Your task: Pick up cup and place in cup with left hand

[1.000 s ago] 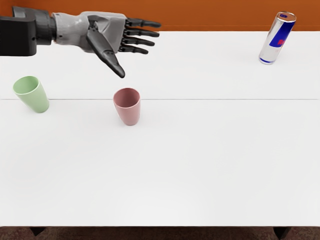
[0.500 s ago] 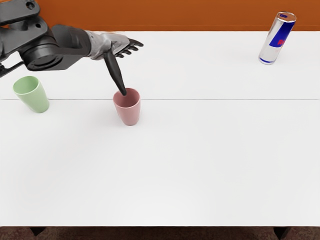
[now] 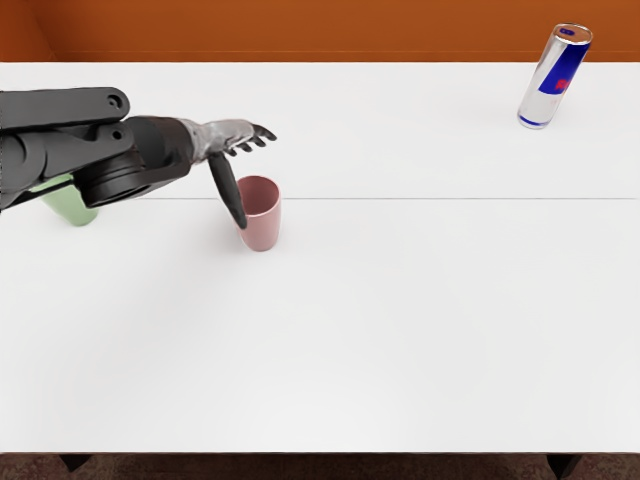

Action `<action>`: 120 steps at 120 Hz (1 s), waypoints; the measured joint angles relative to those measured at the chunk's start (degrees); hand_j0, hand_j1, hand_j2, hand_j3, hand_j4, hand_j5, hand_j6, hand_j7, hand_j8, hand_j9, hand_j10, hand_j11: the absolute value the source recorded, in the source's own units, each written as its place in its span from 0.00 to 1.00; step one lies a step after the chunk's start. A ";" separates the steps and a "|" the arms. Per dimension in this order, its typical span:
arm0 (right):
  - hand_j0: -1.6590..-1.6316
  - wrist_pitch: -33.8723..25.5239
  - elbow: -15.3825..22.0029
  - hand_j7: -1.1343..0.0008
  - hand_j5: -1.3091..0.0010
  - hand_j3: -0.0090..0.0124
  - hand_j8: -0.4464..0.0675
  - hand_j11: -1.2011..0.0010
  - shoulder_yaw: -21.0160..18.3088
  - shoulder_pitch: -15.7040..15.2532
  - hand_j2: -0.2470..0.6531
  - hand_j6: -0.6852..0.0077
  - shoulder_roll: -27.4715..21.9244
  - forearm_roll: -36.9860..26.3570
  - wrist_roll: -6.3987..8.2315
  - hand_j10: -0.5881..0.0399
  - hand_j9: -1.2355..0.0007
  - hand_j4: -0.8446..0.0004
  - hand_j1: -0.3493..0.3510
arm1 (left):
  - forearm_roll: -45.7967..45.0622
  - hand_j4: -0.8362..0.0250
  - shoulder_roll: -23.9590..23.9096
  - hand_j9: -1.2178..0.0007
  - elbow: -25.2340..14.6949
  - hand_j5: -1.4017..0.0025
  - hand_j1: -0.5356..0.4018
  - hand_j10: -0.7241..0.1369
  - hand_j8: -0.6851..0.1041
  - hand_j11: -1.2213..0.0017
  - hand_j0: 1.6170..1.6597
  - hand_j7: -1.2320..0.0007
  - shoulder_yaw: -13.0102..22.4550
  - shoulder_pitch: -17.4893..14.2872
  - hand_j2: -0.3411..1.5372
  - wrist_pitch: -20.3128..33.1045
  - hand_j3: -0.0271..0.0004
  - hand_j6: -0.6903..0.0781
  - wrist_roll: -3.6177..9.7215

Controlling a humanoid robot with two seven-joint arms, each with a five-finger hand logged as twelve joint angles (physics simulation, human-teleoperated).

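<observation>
The white desk (image 3: 400,320) carries everything, and the left arm (image 3: 60,108) reaches in low over its far left part, which brings the first danger: its bulk overlaps the green cup (image 3: 73,206) in the head view, so an elbow or forearm that sinks or swings back could knock that cup over or shove it off its spot. The left hand (image 3: 226,135) is at the far left side of the pink cup (image 3: 264,228), open, with the fingers spread and nothing in its grasp. The pink cup stands upright on the desk, left of the middle; it looks like the one to lift, with the green cup, farther left, as the likely place to put it. The can (image 3: 547,95) stands at the far right, well apart, and seems at little risk. Should the hand sweep sideways before it closes, the pink cup could slide or tip, as it narrows towards its base. The thumb (image 3: 227,190) crosses the cup's near left side in this view; whether it touches cannot be told. If it presses before the fingers (image 3: 262,132) come round the far side, the push would be one-sided and the cup could turn or skid away. A grip too close to the rim could let it slip on the lift, and a tilted or off-centre set-down could catch on the green cup's edge and topple both.
</observation>
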 joint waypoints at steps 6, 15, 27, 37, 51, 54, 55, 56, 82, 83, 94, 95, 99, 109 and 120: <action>0.04 0.00 0.00 1.00 1.00 0.42 0.87 1.00 0.00 0.00 0.27 0.99 0.00 0.00 0.00 0.94 1.00 1.00 0.00 | 0.01 0.80 -0.02 0.84 -0.38 0.86 0.76 0.67 0.68 0.84 0.96 0.84 0.53 0.09 0.20 0.66 0.99 0.70 -0.12; 0.04 0.00 0.00 1.00 1.00 0.42 0.87 1.00 0.00 0.00 0.27 0.99 0.00 0.00 0.00 0.94 1.00 1.00 0.00 | 0.05 0.74 -0.19 0.79 -0.70 0.82 0.69 0.61 0.62 0.79 0.96 0.79 1.02 0.20 0.20 1.32 0.99 0.64 -0.23; 0.04 0.00 0.00 1.00 1.00 0.42 0.87 1.00 0.00 -0.01 0.27 0.99 0.00 0.00 0.00 0.94 1.00 1.00 0.00 | 0.13 0.68 -0.29 0.73 -1.03 0.77 0.63 0.55 0.55 0.73 0.96 0.74 1.31 0.35 0.21 1.68 0.99 0.57 -0.29; 0.04 0.00 0.00 1.00 1.00 0.42 0.87 1.00 0.00 0.00 0.27 0.99 0.00 0.00 0.00 0.94 1.00 1.00 0.00 | 0.20 0.65 -0.08 0.70 -1.48 0.74 0.59 0.52 0.51 0.70 0.96 0.71 1.40 0.38 0.21 1.83 0.99 0.53 -0.31; 0.04 0.00 0.00 1.00 1.00 0.42 0.87 1.00 0.00 0.00 0.27 0.99 0.00 0.00 0.00 0.94 1.00 1.00 0.00 | 0.29 0.60 0.17 0.66 -2.42 0.70 0.54 0.47 0.46 0.66 0.96 0.67 1.46 0.38 0.22 1.91 0.99 0.48 -0.32; 0.04 0.00 0.00 1.00 1.00 0.42 0.87 1.00 0.00 -0.01 0.27 0.99 0.00 0.00 0.00 0.94 1.00 1.00 0.00 | 0.31 0.59 0.30 0.65 -2.72 0.70 0.53 0.46 0.45 0.65 0.96 0.66 1.46 0.38 0.22 1.92 0.99 0.47 -0.32; 0.04 0.00 0.00 1.00 1.00 0.42 0.87 1.00 0.00 -0.01 0.27 0.99 0.00 0.00 0.00 0.94 1.00 1.00 0.00 | 0.31 0.59 0.31 0.65 -2.81 0.70 0.53 0.46 0.45 0.65 0.96 0.65 1.47 0.38 0.22 1.92 0.99 0.47 -0.32; 0.04 0.00 0.00 1.00 1.00 0.42 0.87 1.00 0.00 -0.01 0.27 0.99 0.00 0.00 0.00 0.94 1.00 1.00 0.00 | 0.31 0.59 0.32 0.65 -2.89 0.69 0.52 0.46 0.45 0.65 0.96 0.65 1.47 0.38 0.22 1.93 0.99 0.47 -0.32; 0.04 0.00 0.00 1.00 1.00 0.42 0.87 1.00 0.00 0.00 0.27 0.99 0.00 0.00 0.00 0.94 1.00 1.00 0.00 | 0.43 0.53 0.65 0.59 -3.71 0.64 0.47 0.40 0.43 0.59 0.94 0.59 2.28 0.60 0.20 3.89 0.99 0.40 -0.35; 0.04 0.00 0.00 1.00 1.00 0.42 0.87 1.00 0.00 0.00 0.27 0.99 0.00 0.00 0.00 0.94 1.00 1.00 0.00 | 0.42 0.53 0.78 0.58 -3.72 0.64 0.48 0.40 0.43 0.58 0.93 0.59 2.32 0.58 0.20 3.98 0.99 0.41 -0.35; 0.04 0.00 0.00 1.00 1.00 0.42 0.87 1.00 0.00 0.00 0.27 0.99 0.00 0.00 0.00 0.94 1.00 1.00 0.00 | 0.47 0.50 1.20 0.55 -3.78 0.61 0.46 0.37 0.43 0.55 0.93 0.56 2.66 0.58 0.24 4.69 0.99 0.41 -0.34; 0.04 0.00 0.00 1.00 1.00 0.42 0.87 1.00 0.00 0.00 0.27 0.99 0.00 0.00 0.00 0.94 1.00 1.00 0.00 | 0.47 0.49 1.21 0.55 -3.78 0.61 0.46 0.36 0.43 0.55 0.93 0.56 2.68 0.57 0.24 4.73 0.99 0.41 -0.33; 0.04 0.00 0.00 1.00 1.00 0.42 0.87 1.00 0.00 0.00 0.27 0.99 0.00 0.00 0.00 0.94 1.00 1.00 0.00 | 0.48 0.48 1.21 0.54 -3.79 0.60 0.45 0.35 0.44 0.54 0.93 0.55 2.74 0.56 0.24 4.85 0.99 0.42 -0.32; 0.04 0.00 0.00 1.00 1.00 0.42 0.87 1.00 0.00 0.00 0.27 0.99 0.00 0.00 0.00 0.94 1.00 1.00 0.00 | 0.46 0.47 1.21 0.52 -3.81 0.58 0.45 0.34 0.45 0.52 0.93 0.53 2.83 0.40 0.25 5.02 0.99 0.43 -0.28; 0.04 0.00 0.00 1.00 1.00 0.42 0.87 1.00 0.00 0.00 0.27 0.99 0.00 0.00 0.00 0.94 1.00 1.00 0.00 | 0.35 0.45 1.21 0.51 -3.87 0.57 0.44 0.33 0.46 0.51 0.92 0.52 2.78 -0.11 0.25 5.08 0.99 0.44 -0.26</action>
